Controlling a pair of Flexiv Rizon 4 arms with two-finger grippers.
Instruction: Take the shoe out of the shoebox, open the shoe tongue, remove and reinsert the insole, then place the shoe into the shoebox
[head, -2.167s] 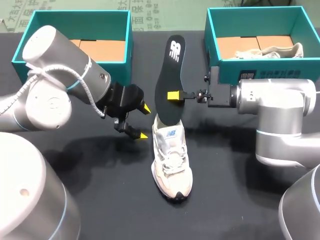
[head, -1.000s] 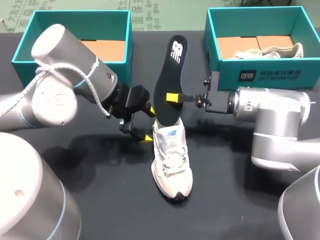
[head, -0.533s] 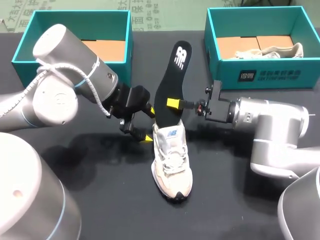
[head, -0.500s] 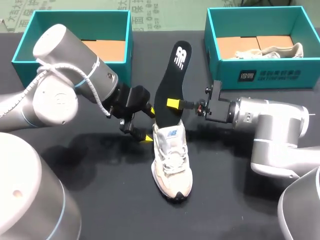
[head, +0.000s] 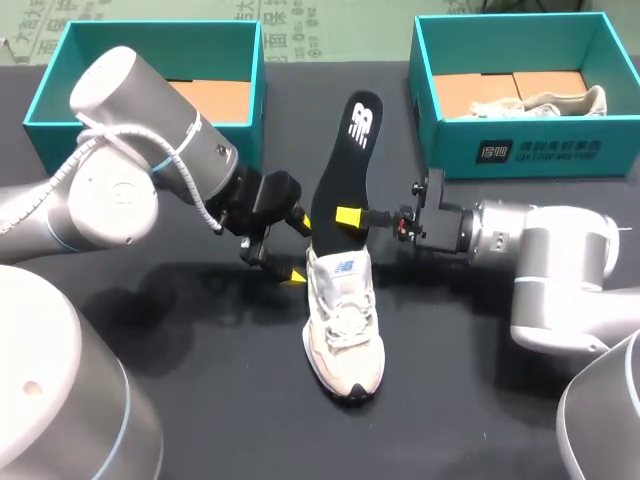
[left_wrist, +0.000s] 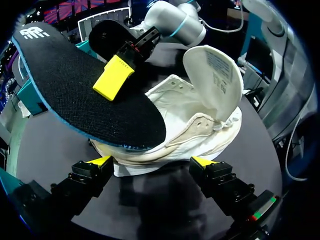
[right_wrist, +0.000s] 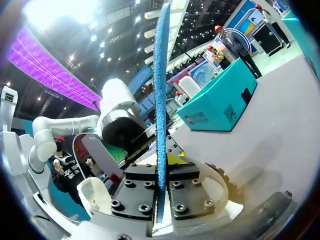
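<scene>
A white sneaker (head: 343, 322) stands on the black table, toe toward the near edge, with its tongue (left_wrist: 212, 80) folded up and forward. My right gripper (head: 347, 217) is shut on a black insole (head: 345, 170) and holds it tilted, its lower end at the shoe's opening. From the right wrist the insole (right_wrist: 161, 85) shows edge-on between the clamped fingers (right_wrist: 142, 192). My left gripper (head: 297, 251) is open beside the shoe's heel. In the left wrist view its yellow tips straddle the heel (left_wrist: 150, 155), and the insole (left_wrist: 85, 95) hangs above them.
A teal shoebox (head: 60, 60) stands at the back left with only cardboard showing inside. A second teal shoebox (head: 520, 150) at the back right holds another pale shoe (head: 545, 103). Bare black tabletop (head: 200, 380) lies in front of the sneaker on both sides.
My right gripper has carried the insole down and toward the near edge, closer to the shoe's opening. The left gripper has stayed open by the heel.
</scene>
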